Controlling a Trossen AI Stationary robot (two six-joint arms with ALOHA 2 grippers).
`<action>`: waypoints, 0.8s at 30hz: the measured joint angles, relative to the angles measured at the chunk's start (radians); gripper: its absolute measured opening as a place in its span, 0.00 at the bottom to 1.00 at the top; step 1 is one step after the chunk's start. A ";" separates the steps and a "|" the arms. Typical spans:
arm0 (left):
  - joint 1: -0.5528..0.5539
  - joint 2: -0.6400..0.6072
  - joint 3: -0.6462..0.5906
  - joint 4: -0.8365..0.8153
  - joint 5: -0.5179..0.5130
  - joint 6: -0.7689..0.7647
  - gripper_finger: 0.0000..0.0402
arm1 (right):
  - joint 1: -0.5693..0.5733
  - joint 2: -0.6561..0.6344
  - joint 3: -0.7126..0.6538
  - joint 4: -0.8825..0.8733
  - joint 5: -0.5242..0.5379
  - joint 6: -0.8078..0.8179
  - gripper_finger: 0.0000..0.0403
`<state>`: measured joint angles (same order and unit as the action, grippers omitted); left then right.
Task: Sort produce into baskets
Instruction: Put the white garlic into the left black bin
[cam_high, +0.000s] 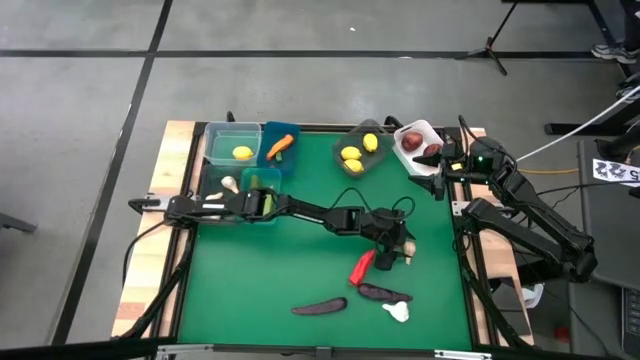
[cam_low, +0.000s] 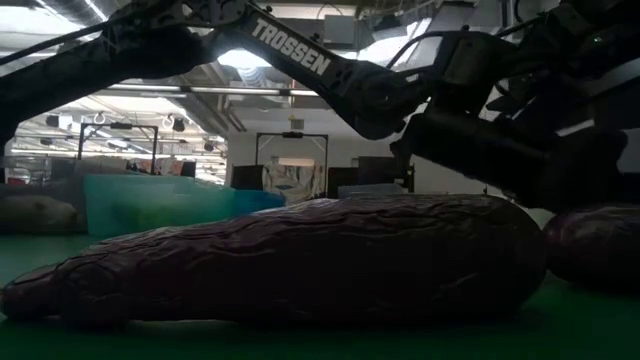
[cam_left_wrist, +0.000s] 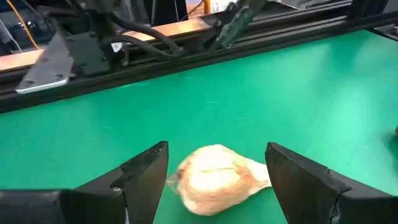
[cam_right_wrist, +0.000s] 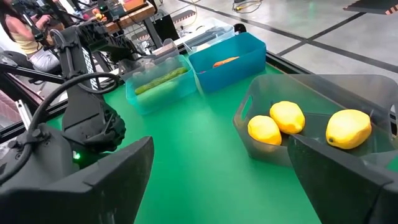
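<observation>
— Near the desk's middle, what sits under the left gripper (cam_left_wrist: 217, 180)?
— A garlic bulb (cam_left_wrist: 214, 177), papery, lumpy, cream-white, lying on the green felt-like mat (cam_high: 320, 200). The jaws stand apart on either side of it, not touching it.
— And the right gripper (cam_right_wrist: 217, 180)?
— Held over the far right corner beside the white tub (cam_high: 417, 143), jaws wide and holding nothing.
— Contents of the tubs?
— Three smooth, oval lemons (cam_right_wrist: 286, 117) lie in the grey translucent tub (cam_right_wrist: 311, 87). A slim orange carrot (cam_high: 280, 146) lies in the blue tub (cam_high: 277, 135). A ribbed green cucumber (cam_right_wrist: 160, 81) lies in the teal tub. One lemon sits in a clear tub.
— Loose items?
— A glossy red pepper (cam_high: 362, 266), two wrinkled, elongated dark eggplants (cam_high: 318, 307), and a second garlic bulb (cam_high: 396, 312), all on the mat's near side.
</observation>
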<state>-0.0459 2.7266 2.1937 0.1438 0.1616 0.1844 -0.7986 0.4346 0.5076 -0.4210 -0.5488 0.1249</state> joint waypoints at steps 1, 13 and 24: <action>0.000 0.000 0.000 -0.003 0.000 0.000 0.66 | 0.000 0.000 0.000 0.000 0.000 0.000 0.92; 0.001 0.026 -0.002 -0.036 -0.006 -0.037 0.65 | 0.000 0.000 0.000 0.004 0.000 0.000 0.92; 0.000 0.032 -0.001 -0.005 -0.008 -0.072 0.47 | 0.000 0.000 0.000 0.000 0.000 0.000 0.92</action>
<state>-0.0460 2.7590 2.1928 0.1388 0.1532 0.1127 -0.7982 0.4347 0.5076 -0.4209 -0.5484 0.1246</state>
